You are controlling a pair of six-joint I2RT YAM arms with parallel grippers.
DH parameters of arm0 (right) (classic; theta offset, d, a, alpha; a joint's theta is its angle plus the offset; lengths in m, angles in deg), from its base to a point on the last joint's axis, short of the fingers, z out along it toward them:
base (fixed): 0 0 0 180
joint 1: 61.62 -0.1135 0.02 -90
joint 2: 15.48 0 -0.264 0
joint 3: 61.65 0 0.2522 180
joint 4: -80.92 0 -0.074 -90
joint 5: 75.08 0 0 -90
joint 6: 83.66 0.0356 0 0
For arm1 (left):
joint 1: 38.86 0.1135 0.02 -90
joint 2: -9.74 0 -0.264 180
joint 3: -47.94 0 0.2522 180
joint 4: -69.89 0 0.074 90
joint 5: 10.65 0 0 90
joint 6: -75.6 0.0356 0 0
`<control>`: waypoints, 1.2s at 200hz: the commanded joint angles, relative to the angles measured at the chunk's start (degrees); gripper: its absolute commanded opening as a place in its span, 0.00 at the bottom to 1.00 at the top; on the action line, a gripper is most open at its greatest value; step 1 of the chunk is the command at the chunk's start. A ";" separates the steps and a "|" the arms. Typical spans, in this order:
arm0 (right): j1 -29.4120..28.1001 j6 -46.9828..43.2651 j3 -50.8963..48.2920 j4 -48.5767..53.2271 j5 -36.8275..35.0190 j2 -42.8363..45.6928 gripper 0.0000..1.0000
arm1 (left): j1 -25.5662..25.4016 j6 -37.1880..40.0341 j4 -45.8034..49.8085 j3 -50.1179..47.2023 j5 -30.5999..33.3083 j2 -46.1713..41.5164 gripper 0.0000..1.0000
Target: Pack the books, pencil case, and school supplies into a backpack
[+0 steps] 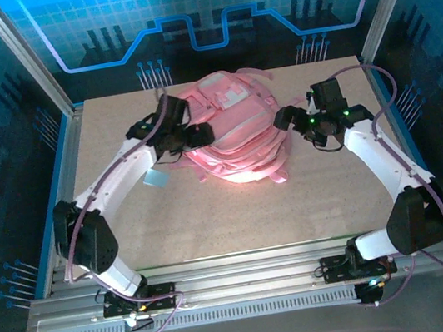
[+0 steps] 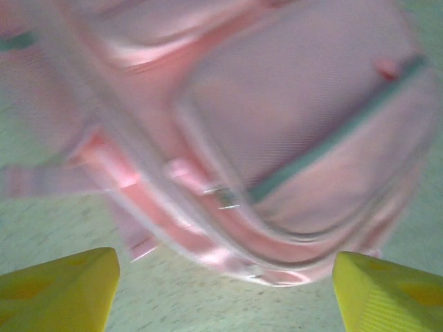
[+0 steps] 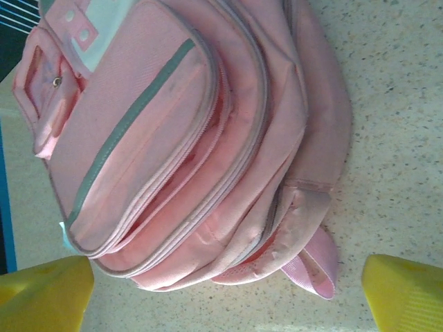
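Note:
The pink backpack [image 1: 235,143] lies flat in the middle of the table, front pockets up. My left gripper [image 1: 194,135] is at its left side and stands open; in the left wrist view its yellow fingers [image 2: 62,287] sit wide apart over bare table just short of the blurred backpack [image 2: 297,117]. My right gripper [image 1: 284,116] is at the backpack's right side, also open, with nothing between its fingers [image 3: 408,290] and the backpack [image 3: 152,138] just ahead. A small light-blue square piece [image 1: 154,177] lies on the table under my left arm. The books and the pencil case are out of view.
A loose pink strap loop [image 3: 315,266] sticks out from the backpack's edge onto the table. A metal frame [image 1: 29,70] and blue walls enclose the table [image 1: 255,219], which has bare surface in front of the backpack.

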State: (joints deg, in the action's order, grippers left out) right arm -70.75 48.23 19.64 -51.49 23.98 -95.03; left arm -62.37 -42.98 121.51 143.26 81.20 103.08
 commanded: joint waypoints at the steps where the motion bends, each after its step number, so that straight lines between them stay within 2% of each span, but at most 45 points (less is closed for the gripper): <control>1: 0.50 -0.67 0.35 -1.77 3.18 -1.54 1.00 | 4.42 -7.86 3.15 -6.78 4.44 -3.13 0.92; 48: 0.38 -0.73 -0.64 -3.05 5.64 -3.23 1.00 | 13.81 -7.74 1.42 -14.94 6.33 -3.69 0.95; 76: 0.13 -1.62 -1.07 -2.90 5.92 -3.33 1.00 | 17.99 -14.04 -0.55 -17.00 6.72 -1.73 0.95; 96: 0.16 -1.56 -1.81 -3.01 4.92 -3.24 1.00 | 18.41 -20.91 -1.27 -16.04 8.52 0.82 0.95; 127: 0.16 -1.78 -2.49 -3.36 5.09 -3.17 1.00 | 18.41 -26.89 -1.61 -11.49 8.51 7.59 0.95; 160: 0.31 -2.34 -4.08 -3.42 3.79 -1.93 1.00 | 18.32 -29.11 0.27 -8.78 11.31 12.20 0.94; 223: 0.58 -1.40 -6.36 -6.14 4.64 -1.31 1.00 | 18.30 -30.93 1.40 -5.66 11.30 19.23 0.91; 240: 0.58 -1.77 -6.36 -6.17 4.37 -1.55 1.00 | 18.32 -30.82 2.79 -4.27 11.34 20.79 0.87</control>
State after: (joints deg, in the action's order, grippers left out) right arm -70.75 47.20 13.65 -56.48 28.68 -97.74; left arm -44.05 -72.62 122.06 136.33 91.19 121.63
